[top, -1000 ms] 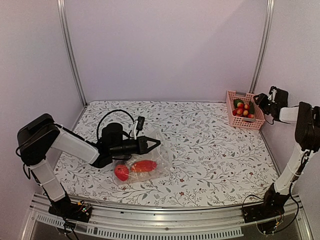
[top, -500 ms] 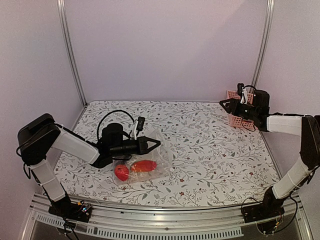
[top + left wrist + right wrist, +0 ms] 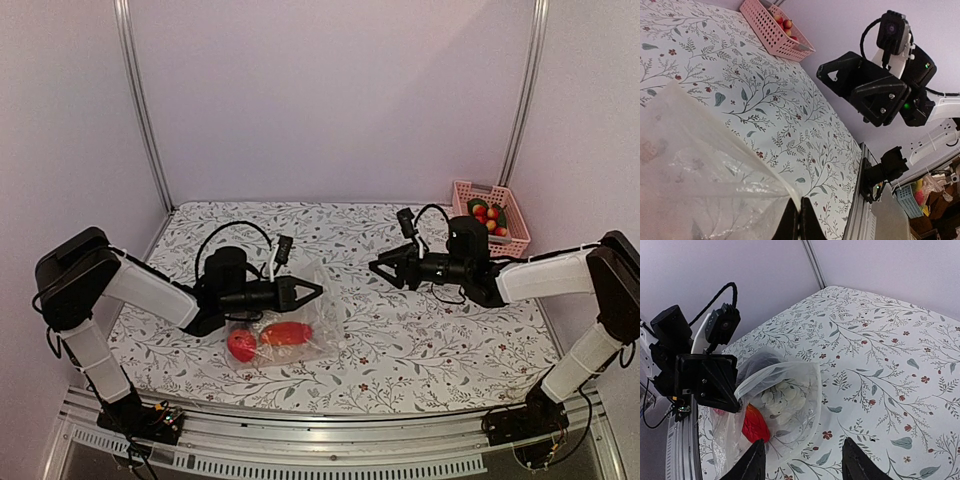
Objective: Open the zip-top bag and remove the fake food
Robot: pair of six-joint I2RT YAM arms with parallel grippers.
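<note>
**Pinching a limp bag by its lip, second gripper open and near**

The bag [image 3: 296,312] lies on the left front part of the table [image 3: 420,340], with one edge lifted off the surface. The left gripper [image 3: 308,291] has its jaws closed tight on that raised edge; the left wrist view shows the thin film pinched between the fingertips. The fake food [image 3: 268,337], one round red piece and one longer red piece, sits low in the bag at the end nearest the front rail.

The right gripper [image 3: 381,268] hangs above the middle of the table, pointed at the bag but well apart from it, with its jaws half open and holding nothing. From its wrist view the bag's mouth seems to gape toward it in a loose curve.

The film looks very light, soft and slippery; it will likely crumple and slide rather than resist a pull. The best hold is probably the free lip opposite the pinched one, taken at the stiffer strip, not the loose wall. The red pieces look hard, glossy and prone to rolling.

A basket [image 3: 461,189] in the far right corner holds other small pieces.
</note>
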